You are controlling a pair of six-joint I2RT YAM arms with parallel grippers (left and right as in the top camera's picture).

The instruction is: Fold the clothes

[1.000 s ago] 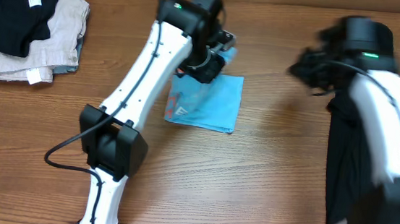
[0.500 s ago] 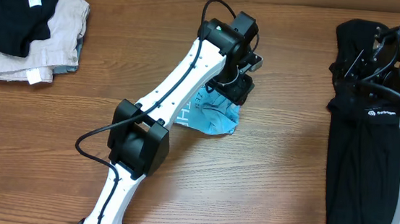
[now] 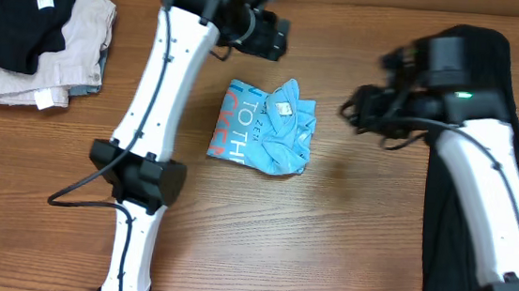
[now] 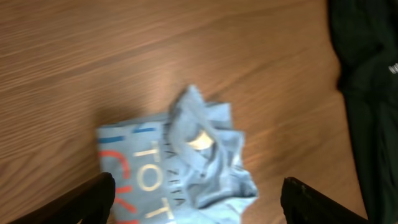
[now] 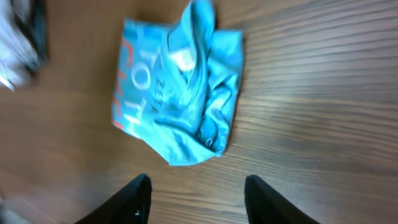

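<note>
Two sets of fingers, the left spread wide, the right about half open, and holding nothing. On my left wrist view the left gripper (image 4: 198,183) shows one dark finger at each lower corner. The light blue T-shirt (image 4: 180,168) lies on the wood in the gap between them and a little ahead. It is rumpled, with its collar tag facing up and its white and coral lettering toward the left finger. Past the right finger, at the far right edge, I see the black garment (image 4: 367,93).

On my right wrist view the right gripper (image 5: 198,180) is parted as well, its fingertips low in frame with bare table (image 5: 311,93) between them. The shirt sits ahead of the fingertips, slightly toward the left one, apart from both.

From overhead the shirt is a crumpled bundle mid-table. The left gripper is over the wood just past the shirt's far edge. The right gripper, smeared by blur, is off to the shirt's right, and neither touches it. The black garment stretches lengthwise beyond the right gripper, partly under the right arm (image 3: 483,174). Farthest from both grippers, in the far left corner, sits a stack of folded clothes (image 3: 70,54), black on top of beige
</note>
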